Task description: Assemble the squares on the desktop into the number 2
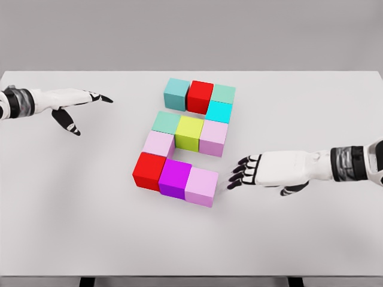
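Colored blocks point(187, 140) sit packed in a "2" shape on the white bench point(299, 239); the right hand point(254, 170) rests beside them, fingers spread, the left hand point(72, 104) well apart, also spread.

white table point(72, 227), eleven coloured cubes point(190, 133) clustered on it, touching

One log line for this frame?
cubes: 2 shape formed | right hand: open, beside pale pink cube, apart | left hand: open, away
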Robot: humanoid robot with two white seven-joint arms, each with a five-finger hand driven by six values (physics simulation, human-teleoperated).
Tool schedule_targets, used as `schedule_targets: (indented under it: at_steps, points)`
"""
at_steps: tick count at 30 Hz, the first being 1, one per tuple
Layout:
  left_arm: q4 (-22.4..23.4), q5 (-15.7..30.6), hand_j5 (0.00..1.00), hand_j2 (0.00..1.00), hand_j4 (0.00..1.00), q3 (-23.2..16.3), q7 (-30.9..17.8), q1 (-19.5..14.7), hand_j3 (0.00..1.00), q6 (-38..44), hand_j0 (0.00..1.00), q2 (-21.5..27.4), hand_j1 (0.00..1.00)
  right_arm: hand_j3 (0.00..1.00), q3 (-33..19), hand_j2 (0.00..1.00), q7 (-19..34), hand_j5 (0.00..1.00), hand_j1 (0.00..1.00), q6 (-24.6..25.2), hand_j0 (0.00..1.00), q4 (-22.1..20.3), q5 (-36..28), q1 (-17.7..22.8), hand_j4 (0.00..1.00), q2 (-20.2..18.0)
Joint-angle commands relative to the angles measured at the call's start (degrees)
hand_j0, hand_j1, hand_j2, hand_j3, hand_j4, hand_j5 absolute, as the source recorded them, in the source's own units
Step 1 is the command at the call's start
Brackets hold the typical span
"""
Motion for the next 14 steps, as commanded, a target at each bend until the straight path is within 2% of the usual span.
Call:
schedule_targets:
  at_steps: [1,2,3,5,14]
  points:
    - [-0.02,0.34,1.0,1.0,1.0,0.14,0.02,0.0,1.0,0.13,1.0,-0.02,1.0,1.0,-3.27,1.0,-0.02,1.0,1.0,0.16,1.0,-0.01,-0.13,0.09,1.0,-2.54]
    - [-0.02,0.34,1.0,1.0,1.0,0.14,0.02,0.0,1.0,0.13,1.0,-0.02,1.0,1.0,-5.46,1.0,-0.02,1.0,1.0,0.16,1.0,-0.01,-0.22,0.7,1.0,-2.54]
    - [-0.02,0.34,1.0,1.0,1.0,0.14,0.02,0.0,1.0,0.13,1.0,-0.02,1.0,1.0,-10.82,1.0,-0.02,1.0,1.0,0.16,1.0,0.08,-0.39,1.14,1.0,-2.63]
    - [-0.02,0.34,1.0,1.0,1.0,0.14,0.02,0.0,1.0,0.13,1.0,-0.02,1.0,1.0,-16.81,1.0,-0.02,1.0,1.0,0.16,1.0,0.17,-2.5,2.37,1.0,-2.45]
    - [-0.02,0.34,1.0,1.0,1.0,0.14,0.02,0.09,1.0,0.13,1.0,-0.02,1.0,1.0,-16.9,1.0,-0.02,1.0,1.0,0.16,1.0,0.17,-3.82,2.37,1.0,-1.75]
